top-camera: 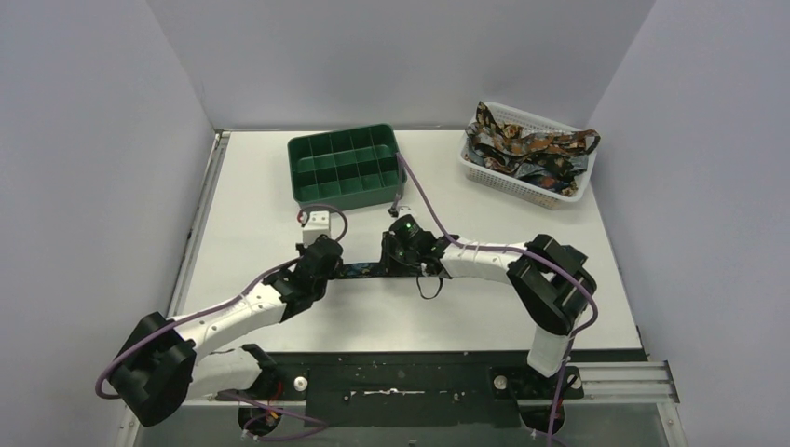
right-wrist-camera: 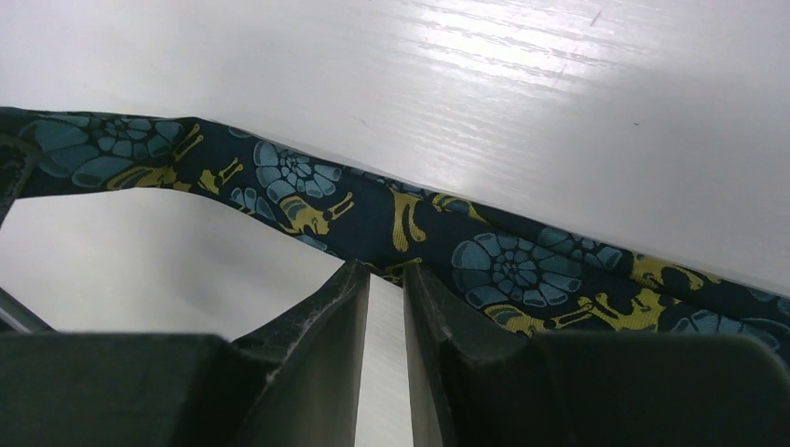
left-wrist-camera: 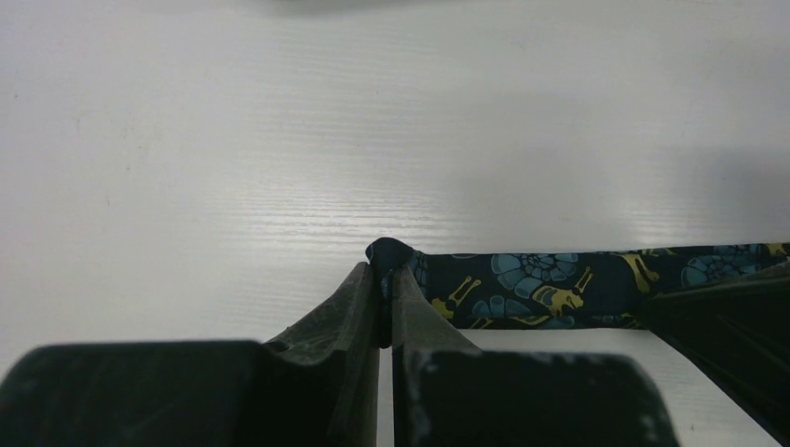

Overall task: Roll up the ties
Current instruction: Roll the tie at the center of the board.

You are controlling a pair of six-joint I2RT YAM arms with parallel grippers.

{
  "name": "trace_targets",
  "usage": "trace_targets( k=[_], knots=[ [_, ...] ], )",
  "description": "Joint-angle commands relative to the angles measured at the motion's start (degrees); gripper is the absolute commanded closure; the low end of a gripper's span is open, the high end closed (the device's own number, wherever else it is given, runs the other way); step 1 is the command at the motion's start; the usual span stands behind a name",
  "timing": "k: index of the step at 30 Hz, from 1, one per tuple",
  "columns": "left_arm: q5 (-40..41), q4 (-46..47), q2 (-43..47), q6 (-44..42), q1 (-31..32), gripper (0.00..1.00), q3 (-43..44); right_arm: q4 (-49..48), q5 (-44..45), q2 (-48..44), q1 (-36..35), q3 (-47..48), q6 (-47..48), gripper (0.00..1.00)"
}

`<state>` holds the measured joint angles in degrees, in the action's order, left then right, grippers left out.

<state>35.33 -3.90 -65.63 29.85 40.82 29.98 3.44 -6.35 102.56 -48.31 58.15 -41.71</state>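
One green tray (top-camera: 345, 198) far centre, one white basket (top-camera: 522, 186) of tangled ties (top-camera: 522, 144) far right, one snail-patterned tie (top-camera: 359, 271) stretched mid-table, your left gripper (left-wrist-camera: 385, 275) clenched on its left end, your right gripper (right-wrist-camera: 385, 270) at its edge, jaws narrowly apart, grip unclear

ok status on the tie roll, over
left gripper shut on tie end. right gripper pinching its edge further along. tie stretched between them, not rolled yet. green tray and basket well back, nothing in the way.
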Motion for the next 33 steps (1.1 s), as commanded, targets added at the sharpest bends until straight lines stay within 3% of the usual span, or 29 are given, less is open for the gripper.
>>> trace_targets(
  k=[1, 7, 17, 23, 33],
  knots=[
    [3.9, 1.2, -2.1, -0.9, 2.3, 1.00, 3.1, -2.6, 0.9, -2.2, 0.8, -1.4, -1.0, 0.77],
    [4.1, 2.7, -4.8, -0.5, 4.1, 1.00, 4.3, -3.0, 0.7, -1.9, 1.1, -2.2, -1.3, 0.77],
    [-3.9, 10.8, -8.7, 0.2, 6.0, 1.00, 4.1, -6.6, -0.7, -4.9, 1.7, -3.9, -2.7, 0.76],
    [-5.1, 12.7, -12.0, 1.1, 6.2, 1.00, 3.7, -6.7, 2.3, -9.9, 2.4, -6.2, -4.5, 0.68],
    [-9.4, 18.4, -16.4, 4.2, 6.2, 1.00, 2.3, -6.0, 5.5, -15.4, 3.6, -9.3, -5.8, 0.63]
  ],
)
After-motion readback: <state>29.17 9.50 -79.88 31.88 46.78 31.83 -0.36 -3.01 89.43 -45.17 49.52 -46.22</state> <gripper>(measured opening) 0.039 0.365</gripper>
